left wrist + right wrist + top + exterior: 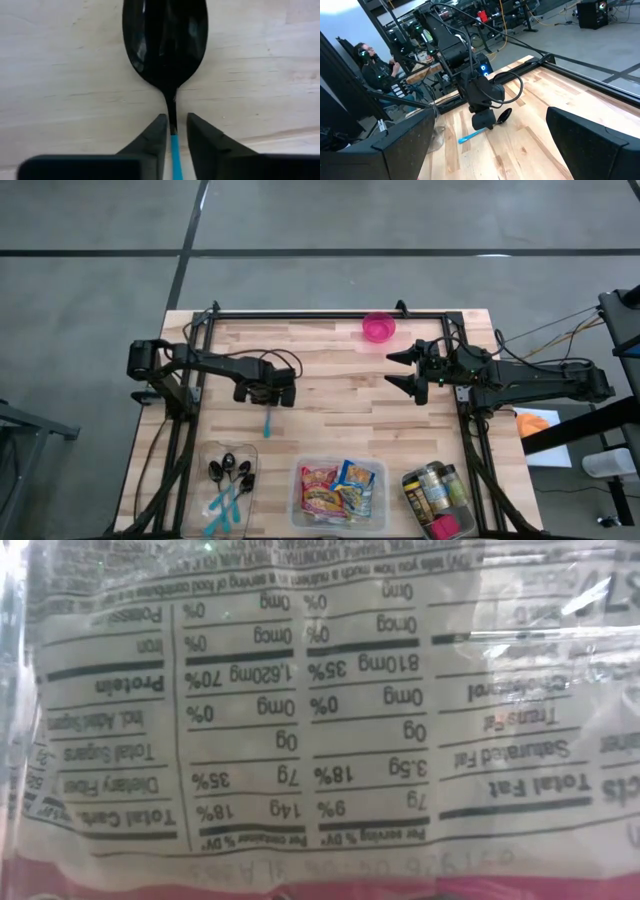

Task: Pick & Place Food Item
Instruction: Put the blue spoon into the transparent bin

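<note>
Left hand [268,396] is pointing straight down over the left-centre of the tabletop [340,370], straddling a spoon [166,47] that is lying flat on the wood. In the left wrist view the two fingers [152,142] are sitting either side of the thin neck where the black bowl meets the blue handle; a thin gap is showing on each side, so they're not gripping it yet. From above, the blue handle is sticking out of the hand toward the near edge and the bowl is hidden under the hand.

Right hand [403,369] is hanging level above the right side of the tabletop, fingers spread wide, holding nothing, well apart from the spoon.

Food items are sitting along the near edge: snack packets in a clear bin [338,490] at the middle, and a second container [437,498] of items toward the near right corner. More spoons [228,485] are lying near the near left corner. A pink bowl [378,327] is sitting by the far edge. A packet's nutrition label [320,700] is filling the low view, upside down.

A person [372,65] is sitting beyond the tabletop.
</note>
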{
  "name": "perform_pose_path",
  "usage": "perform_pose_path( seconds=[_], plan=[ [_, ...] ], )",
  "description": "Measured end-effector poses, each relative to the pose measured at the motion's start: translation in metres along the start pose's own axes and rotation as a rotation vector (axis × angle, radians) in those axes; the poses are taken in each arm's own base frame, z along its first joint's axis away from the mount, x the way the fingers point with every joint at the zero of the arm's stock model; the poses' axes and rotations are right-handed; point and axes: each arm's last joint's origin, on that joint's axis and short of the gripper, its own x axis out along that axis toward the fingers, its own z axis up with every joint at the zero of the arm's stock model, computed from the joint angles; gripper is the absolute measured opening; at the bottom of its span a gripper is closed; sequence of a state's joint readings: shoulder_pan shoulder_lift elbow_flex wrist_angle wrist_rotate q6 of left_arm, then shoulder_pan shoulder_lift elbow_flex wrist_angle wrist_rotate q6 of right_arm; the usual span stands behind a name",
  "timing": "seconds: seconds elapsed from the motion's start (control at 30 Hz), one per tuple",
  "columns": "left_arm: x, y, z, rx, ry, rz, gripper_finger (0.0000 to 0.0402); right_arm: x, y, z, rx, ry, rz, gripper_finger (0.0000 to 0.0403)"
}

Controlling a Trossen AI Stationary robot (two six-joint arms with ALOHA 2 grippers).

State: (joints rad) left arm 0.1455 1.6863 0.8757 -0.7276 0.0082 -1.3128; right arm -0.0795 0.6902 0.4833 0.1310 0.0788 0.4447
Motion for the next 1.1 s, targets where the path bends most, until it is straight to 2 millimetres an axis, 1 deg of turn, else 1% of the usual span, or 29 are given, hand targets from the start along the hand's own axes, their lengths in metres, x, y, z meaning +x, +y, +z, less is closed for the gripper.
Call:
perform_pose_path(
  seconds=[0.23, 0.53, 0.67, 0.8, 0.87, 1.0, 1.1],
  plan=[
    [0.0, -0.002, 0.0, 0.007, -0.001, -0.02, 0.0009, 0.0, 0.0, 0.0, 0.0, 0.0, 0.0, 0.0381],
    [0.0, -0.002, 0.0, 0.007, -0.003, -0.028, 0.0013, 0.0, 0.0, 0.0, 0.0, 0.0, 0.0, 0.0381],
    [-0.006, -0.001, 0.0, 0.019, -0.001, -0.058, 0.0011, 0.0, 0.0, 0.0, 0.0, 0.0, 0.0, 0.0381],
    [-0.029, -0.001, 0.0, 0.076, -0.025, -0.144, 0.0008, 0.0, 0.0, 0.0, 0.0, 0.0, 0.0, 0.0381],
    [-0.041, 0.002, -0.001, 0.085, -0.037, -0.183, 0.0008, 0.0, 0.0, 0.0, 0.0, 0.0, 0.0, 0.0381],
    [-0.073, 0.013, -0.004, 0.086, -0.079, -0.31, 0.0008, 0.0, 0.0, 0.0, 0.0, 0.0, 0.0, 0.0381],
    [-0.098, 0.026, -0.008, 0.085, -0.116, -0.396, 0.0008, 0.0, 0.0, 0.0, 0.0, 0.0, 0.0, 0.0381]
  ],
)
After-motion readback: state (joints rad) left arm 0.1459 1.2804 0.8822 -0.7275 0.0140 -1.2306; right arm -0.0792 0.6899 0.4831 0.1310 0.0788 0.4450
